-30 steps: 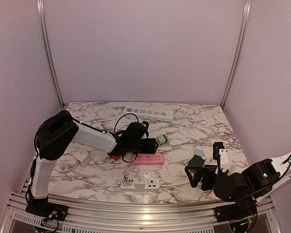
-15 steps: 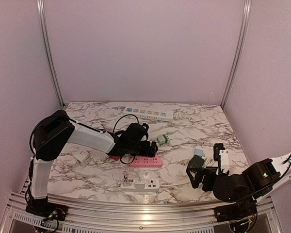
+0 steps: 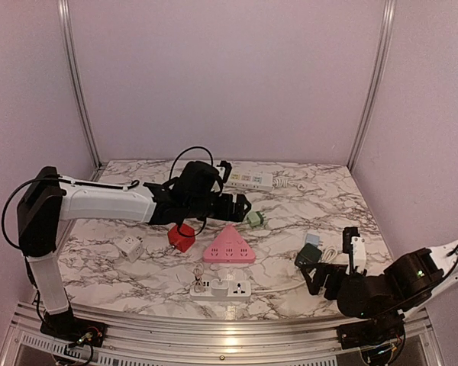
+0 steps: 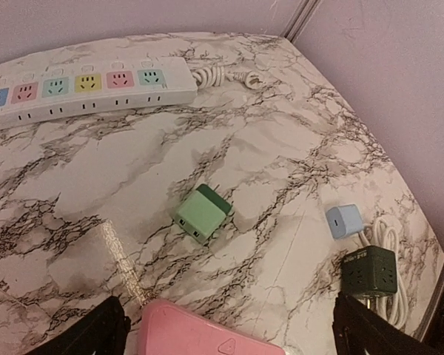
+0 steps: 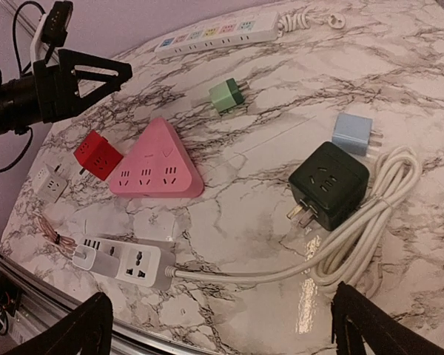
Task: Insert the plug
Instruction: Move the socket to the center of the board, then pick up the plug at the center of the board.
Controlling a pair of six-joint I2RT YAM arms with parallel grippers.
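Bench: marble table. A long white strip runs along the far side and a pink triangular strip lies mid-table. The left gripper hangs over the pink strip's far edge, jaws spread wide with nothing between them. The right gripper hangs well above the table at near right, likewise spread and empty. Task item is taken to be the green plug. It lies on its side on bare marble between the pink and white strips, touching neither, prongs pointing far-right. Judgement: a small hard plastic block, light and stiff, with smooth and probably slippery faces. Pinch across two opposite flat sides of the body, back from the prongs. A hold near a corner may let it twist.
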